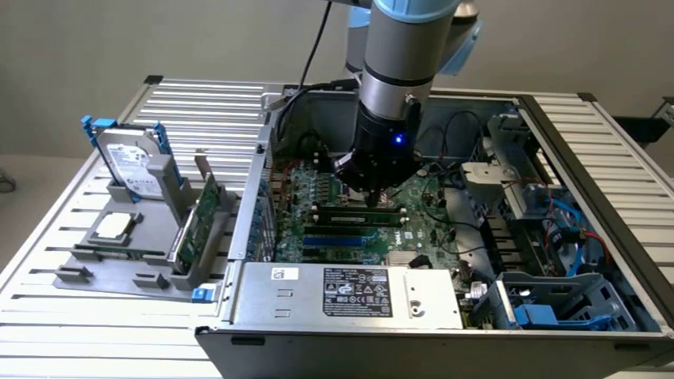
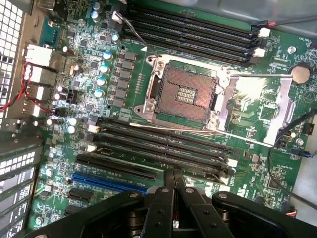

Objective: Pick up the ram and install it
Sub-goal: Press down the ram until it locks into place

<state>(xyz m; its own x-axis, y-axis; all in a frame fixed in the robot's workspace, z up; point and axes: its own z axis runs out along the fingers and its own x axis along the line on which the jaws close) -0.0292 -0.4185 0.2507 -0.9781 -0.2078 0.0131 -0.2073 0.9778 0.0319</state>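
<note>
My gripper (image 1: 371, 197) reaches down inside the open computer case, just above the motherboard (image 1: 421, 229). Directly beneath it, in the exterior view, the ram (image 1: 353, 213) is a long dark-green stick standing in a memory slot. In the wrist view my gripper (image 2: 174, 174) has its two black fingers pressed together, shut, with nothing visible between them. Its tips hang over the nearest bank of black memory slots (image 2: 163, 148). Whether the tips touch the ram cannot be told.
A grey fixture (image 1: 95, 272) at the exterior view's left holds a hard drive (image 1: 132, 162), a square silver processor (image 1: 114, 227) and a green expansion card (image 1: 195, 221). The power supply (image 1: 348, 292) sits at the case front. The open processor socket (image 2: 183, 94) lies beyond the slots. Cables and drive cages (image 1: 548, 237) crowd the exterior view's right.
</note>
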